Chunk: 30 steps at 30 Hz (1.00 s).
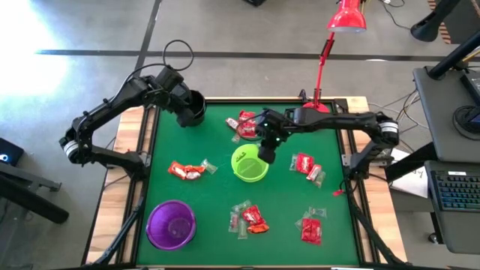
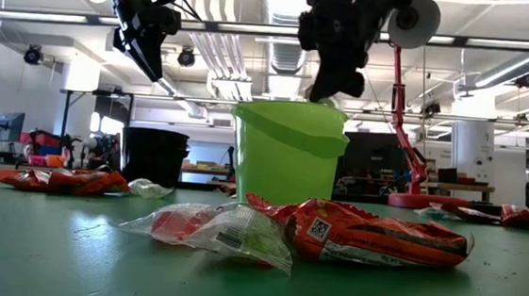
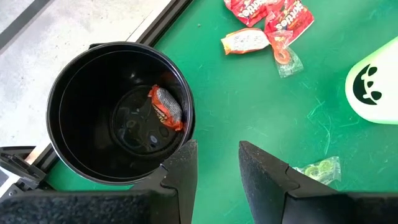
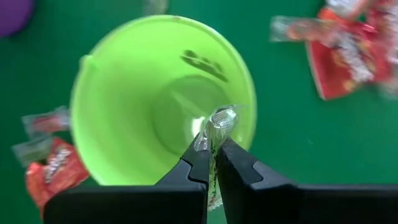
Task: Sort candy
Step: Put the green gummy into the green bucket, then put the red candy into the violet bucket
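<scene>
Candy lies in small piles on the green table: red and clear wrappers near the far middle, at the left, the right and the near side. My right gripper hangs over the green cup and is shut on a clear-wrapped candy. My left gripper is open above the black cup at the far left corner; one red-orange candy lies on that cup's bottom. A purple cup stands near the left front. My right gripper pinches the clear pale wrapper between its two fingertips, coming from above and pointing down. The candy is lifted clear and sticks out past the fingertips over the green cup's open mouth.
A red desk lamp stands at the table's far right edge. The table's wooden frame borders the green mat. Bare mat lies between the green cup and the near piles. Monitors and a keyboard sit beyond the right side.
</scene>
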{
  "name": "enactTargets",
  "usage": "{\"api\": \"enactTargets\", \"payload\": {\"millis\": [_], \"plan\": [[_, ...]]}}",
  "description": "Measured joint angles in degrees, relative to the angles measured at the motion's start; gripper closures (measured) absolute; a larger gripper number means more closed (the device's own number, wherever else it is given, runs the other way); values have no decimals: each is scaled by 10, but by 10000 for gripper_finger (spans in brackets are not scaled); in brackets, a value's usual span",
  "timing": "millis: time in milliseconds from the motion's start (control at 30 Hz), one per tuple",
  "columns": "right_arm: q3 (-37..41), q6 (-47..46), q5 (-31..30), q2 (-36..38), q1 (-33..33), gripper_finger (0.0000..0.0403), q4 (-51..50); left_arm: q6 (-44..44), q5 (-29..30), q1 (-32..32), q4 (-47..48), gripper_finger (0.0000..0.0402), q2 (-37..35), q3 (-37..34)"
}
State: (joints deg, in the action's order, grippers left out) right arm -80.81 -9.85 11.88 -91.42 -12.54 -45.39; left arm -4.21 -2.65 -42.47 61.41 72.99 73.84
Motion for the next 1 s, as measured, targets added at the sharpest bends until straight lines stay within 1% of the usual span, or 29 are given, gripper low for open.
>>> {"api": "enactTargets", "payload": {"millis": [200, 433, 533, 733, 1000], "plan": [[-42, 37, 8, -32, 10, 394, -10, 0, 0, 0, 0, 301, 0, 0], [-60, 60, 7, -40, 13, 388, -10, 0, 0, 0, 0, 301, 0, 0], [-61, 64, 6, -40, 15, 372, -9, 0, 0, 0, 0, 301, 0, 0], [-61, 64, 7, -40, 22, 324, -5, 0, 0, 0, 0, 301, 0, 0], [-61, 45, 5, -40, 22, 269, -6, 0, 0, 0, 3, 301, 0, 0]]}}
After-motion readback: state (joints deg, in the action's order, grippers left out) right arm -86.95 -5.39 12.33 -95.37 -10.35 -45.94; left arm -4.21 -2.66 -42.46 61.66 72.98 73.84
